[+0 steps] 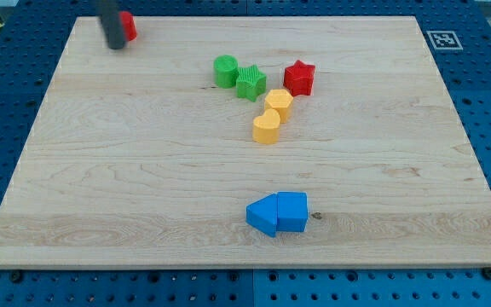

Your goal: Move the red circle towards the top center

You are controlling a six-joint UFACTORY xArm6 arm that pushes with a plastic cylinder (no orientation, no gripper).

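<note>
My tip (115,45) down at the wooden board's (143,170) top left corner, red circle (128,26) pressed against its right side and partly hidden, no jaws on this rod, green, yellow and red star blocks clustered well right

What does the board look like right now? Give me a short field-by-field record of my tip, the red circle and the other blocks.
tip: my tip at the view's top left, against the left side of the red circle
target: red circle block, partly hidden by the rod, near the top left corner
green pair: green circle block touching green star block
red star block: right of the green star
yellow pair: two yellow blocks, touching, centre
blue pair: two blue blocks, touching, bottom centre
surface: wooden board
</note>
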